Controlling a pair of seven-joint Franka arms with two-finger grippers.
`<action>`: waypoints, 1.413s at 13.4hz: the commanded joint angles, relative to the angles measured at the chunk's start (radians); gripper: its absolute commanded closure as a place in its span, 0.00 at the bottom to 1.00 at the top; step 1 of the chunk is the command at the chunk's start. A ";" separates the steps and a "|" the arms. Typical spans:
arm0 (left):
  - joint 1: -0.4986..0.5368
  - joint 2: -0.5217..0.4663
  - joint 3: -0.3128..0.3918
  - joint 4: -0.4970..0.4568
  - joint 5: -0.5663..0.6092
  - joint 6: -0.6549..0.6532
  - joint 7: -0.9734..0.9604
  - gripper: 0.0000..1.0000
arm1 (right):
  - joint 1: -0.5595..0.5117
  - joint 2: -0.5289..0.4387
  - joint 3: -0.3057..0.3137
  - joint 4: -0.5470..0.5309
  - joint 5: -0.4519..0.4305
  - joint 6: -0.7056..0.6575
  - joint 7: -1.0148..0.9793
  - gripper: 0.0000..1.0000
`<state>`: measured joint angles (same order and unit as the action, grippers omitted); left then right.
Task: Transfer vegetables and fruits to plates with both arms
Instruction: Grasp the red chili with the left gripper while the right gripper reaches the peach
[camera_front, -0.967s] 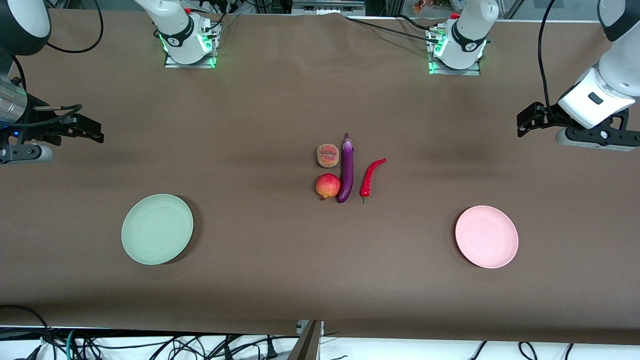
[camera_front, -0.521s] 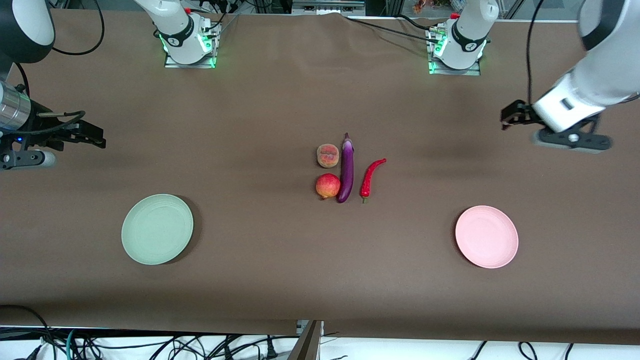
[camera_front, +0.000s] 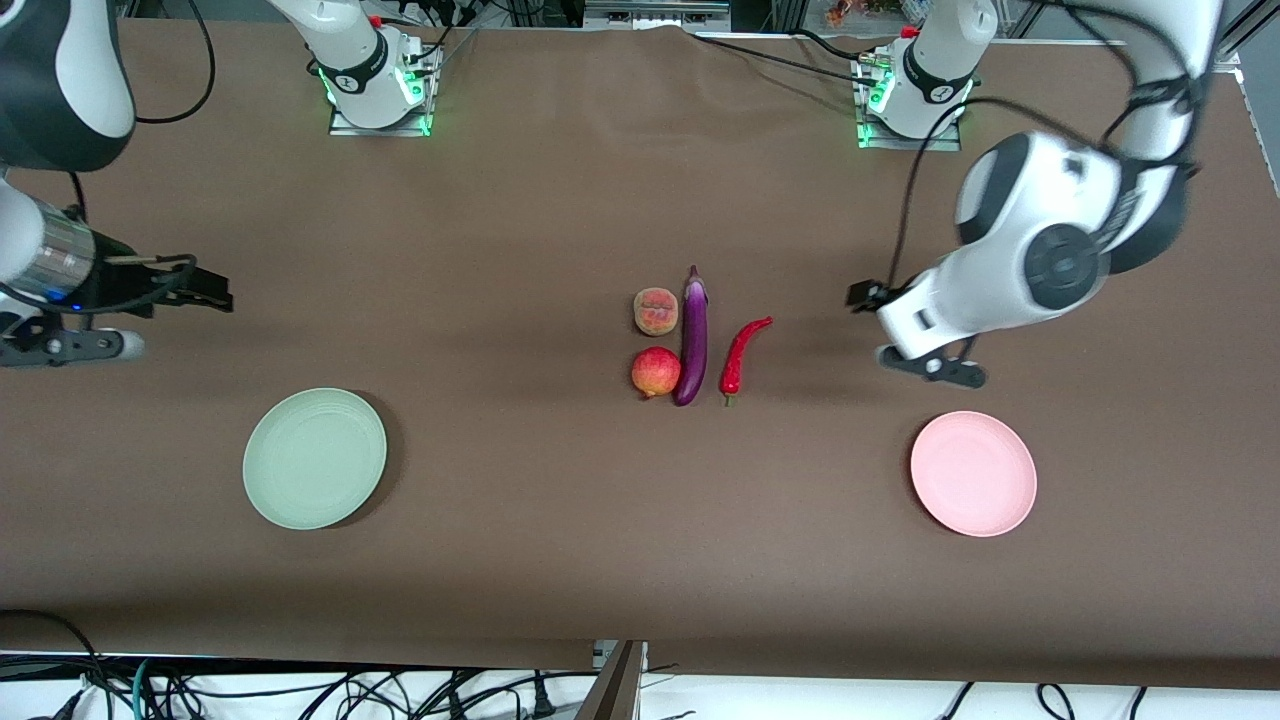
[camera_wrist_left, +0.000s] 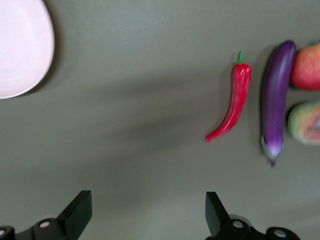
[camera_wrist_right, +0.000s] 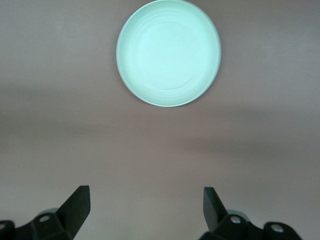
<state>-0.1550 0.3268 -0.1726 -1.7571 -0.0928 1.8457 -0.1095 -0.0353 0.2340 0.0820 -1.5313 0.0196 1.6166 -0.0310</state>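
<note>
The purple eggplant lies mid-table with the peach and the pomegranate-like fruit beside it, the fruit nearer the front camera. The red chili lies beside the eggplant toward the left arm's end. My left gripper is open and empty over bare table between the chili and the pink plate. Its wrist view shows its own gripper, chili, eggplant, peach, pomegranate-like fruit and pink plate. My right gripper is open and empty over bare table at the right arm's end. Its wrist view shows its own gripper and the mint green plate.
The green plate sits toward the right arm's end, near the table's front. Both plates hold nothing. The brown table cover stretches wide between the plates. Cables hang below the front edge.
My left arm has swung in from the table's end toward the chili, lower over the table. My right gripper has shifted slightly toward the middle. The produce and plates have not moved.
</note>
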 joint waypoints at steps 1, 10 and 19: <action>-0.084 0.086 0.005 0.021 -0.007 0.105 -0.129 0.00 | 0.087 0.065 0.001 0.014 0.048 0.055 0.135 0.00; -0.218 0.294 0.005 0.008 0.089 0.385 -0.193 0.06 | 0.455 0.247 -0.001 0.011 0.126 0.261 0.719 0.00; -0.247 0.353 0.005 0.010 0.116 0.422 -0.179 0.75 | 0.669 0.409 -0.001 0.013 0.132 0.509 0.986 0.00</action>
<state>-0.3964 0.6784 -0.1739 -1.7582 0.0018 2.2731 -0.2895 0.5908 0.6141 0.0913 -1.5319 0.1358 2.0912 0.9074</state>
